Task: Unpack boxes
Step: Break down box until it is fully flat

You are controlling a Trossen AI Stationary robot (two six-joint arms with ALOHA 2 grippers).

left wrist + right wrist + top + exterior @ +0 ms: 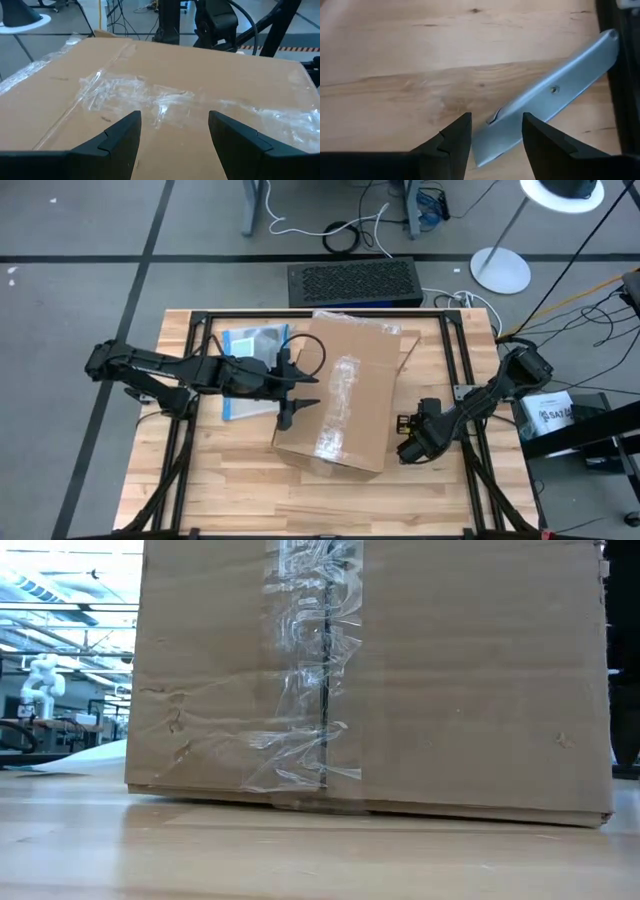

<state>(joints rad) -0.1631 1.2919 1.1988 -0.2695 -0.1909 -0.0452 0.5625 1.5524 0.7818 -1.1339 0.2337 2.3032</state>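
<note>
1. Left gripper (300, 393): I see its fingers (117, 140) spread and holding nothing, poised over the box's taped top at the box's 9 o'clock edge.
2. Right gripper (408, 442): released, low over the table at the box's 4 o'clock; in my right wrist view a grey utility knife (547, 97) lies flat on the wood with one end between the open fingers (452, 137), ungrasped.
3. Box (345, 400): brown cardboard, clear tape along its seam, resting at table centre, turned askew.
4. Clear pouch (250, 345): at the box's 10 o'clock, partly under the left arm.
5. Table (250, 490): pale wood planks.
</note>
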